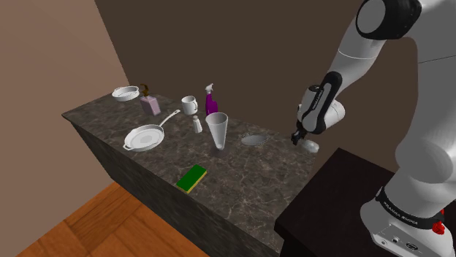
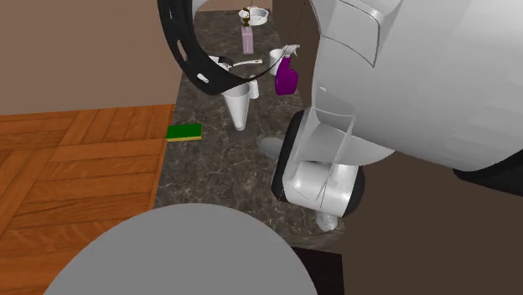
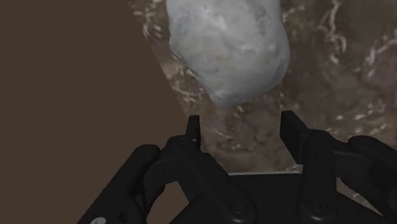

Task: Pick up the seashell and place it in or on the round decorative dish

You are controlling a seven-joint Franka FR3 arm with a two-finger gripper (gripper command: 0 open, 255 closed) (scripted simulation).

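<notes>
Pale grey lumpy seashell (image 1: 310,145) lying on the dark marbled stone counter (image 1: 219,169), just beside the shallow round grey dish (image 1: 254,139) on its stand-ward side, apart from the rim. All-black two-finger gripper (image 1: 298,140) low over the shell, likewise just stand-ward of the dish. From the wrist: black fingers (image 3: 191,130) spread wide, pinching nothing, the shell (image 3: 229,48) just past their tips and untouched by either. From the shoulder: dish and shell together, plus a pale cone-shaped cup (image 1: 217,130) near the dish on its far side, and a green rectangular sponge (image 1: 193,178) well apart from the dish. From the second exterior camera: white arm bulk covering part of the dish (image 2: 270,147), shell (image 2: 327,223) peeking out beneath the wrist, sponge (image 2: 184,131) at the counter's edge, well away from the dish.
</notes>
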